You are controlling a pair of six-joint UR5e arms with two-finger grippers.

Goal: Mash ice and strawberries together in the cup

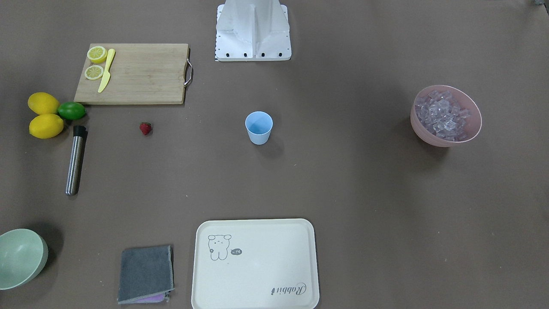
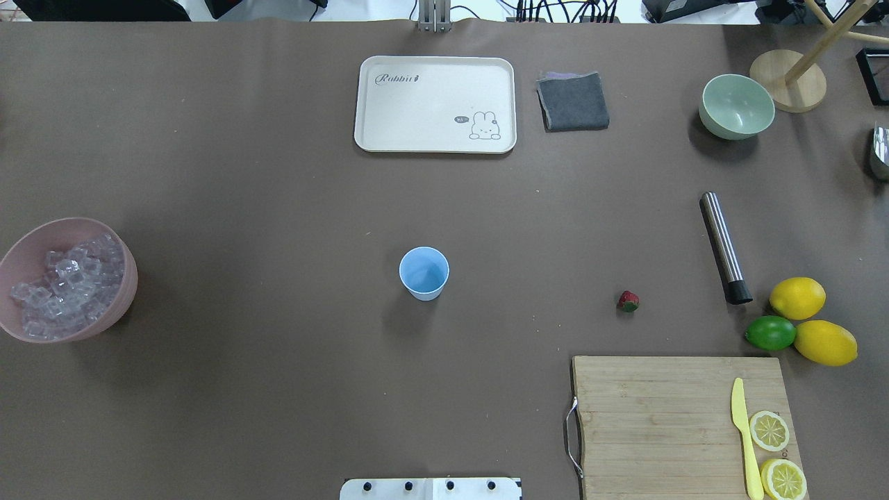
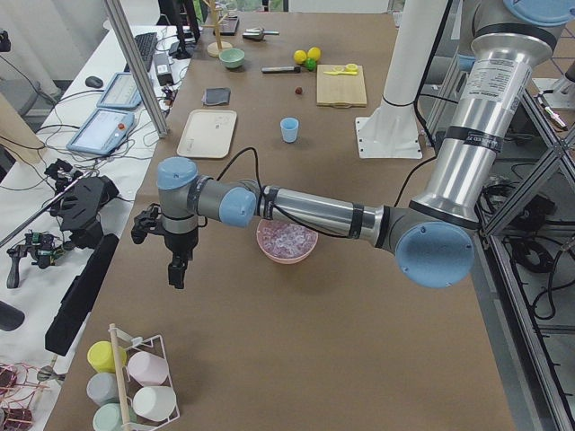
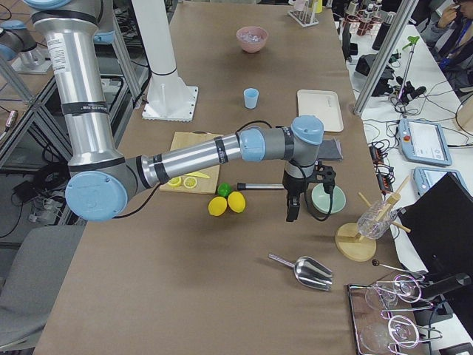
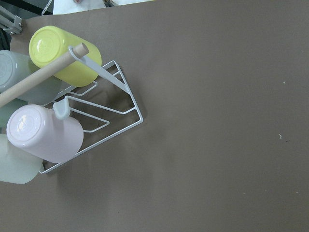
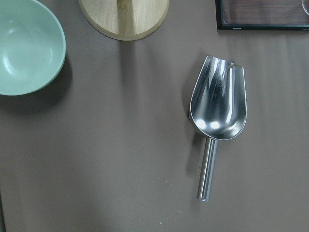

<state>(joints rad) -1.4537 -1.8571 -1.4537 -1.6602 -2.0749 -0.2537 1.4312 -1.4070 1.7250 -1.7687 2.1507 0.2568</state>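
Strawberry (image 2: 628, 301): lies on your right gripper's (image 4: 291, 213) side, well apart, toward the cup (image 2: 424, 272); left gripper (image 3: 177, 274) farther. Jaw spacing, both: cannot tell.

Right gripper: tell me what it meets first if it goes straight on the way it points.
The right gripper points straight down. Its wrist view centres on bare table, so it would probably meet the table first, between the metal scoop and the green bowl. The exact landing spot is unclear.
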